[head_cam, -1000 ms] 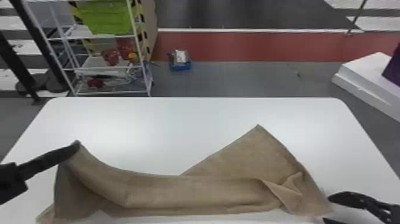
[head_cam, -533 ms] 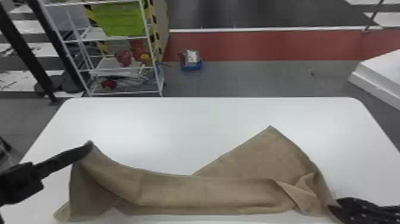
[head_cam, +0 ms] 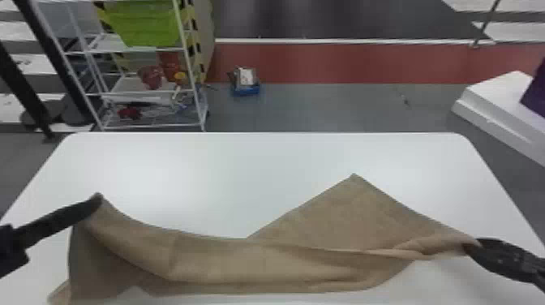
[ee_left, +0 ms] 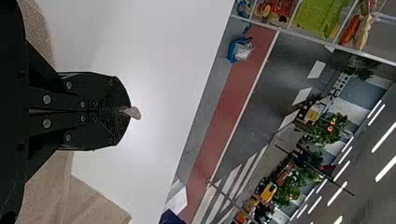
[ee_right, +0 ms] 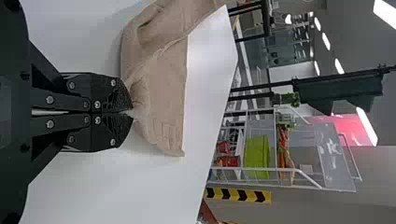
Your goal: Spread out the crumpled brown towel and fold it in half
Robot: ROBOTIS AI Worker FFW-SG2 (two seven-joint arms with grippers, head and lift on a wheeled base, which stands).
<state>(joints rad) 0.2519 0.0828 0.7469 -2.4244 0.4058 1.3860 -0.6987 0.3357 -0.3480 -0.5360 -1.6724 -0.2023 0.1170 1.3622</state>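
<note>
Holding the brown towel (head_cam: 316,263) by two separate places, the left gripper (head_cam: 98,198) and the right gripper (head_cam: 471,245) stand on opposite sides of the white table (head_cam: 227,174). The left one is toward the table's left edge, the right one toward its right edge and a little closer to the near edge.

In the left wrist view, the left gripper's fingers (ee_left: 100,91) are closed together, with a small tip of towel poking out past their ends. In the right wrist view, the right gripper's fingers (ee_right: 102,93) are also closed, pinching the towel at their very ends, and the cloth spreads out beyond them.

The towel lies across the near part of the table, nearly from side to side. From the left gripper it slopes down in a broad, sagging fold, and a darker part hangs beneath, reaching toward the near-left corner. Right of the middle, a flat triangular flap points toward the far edge. Between that flap and the right gripper the cloth draws into a narrow, twisted fold.

Past the far-left corner stands a white rack (head_cam: 142,92) with a green bin (head_cam: 144,24); on the floor beyond the far edge sits a blue container (head_cam: 246,90).
</note>
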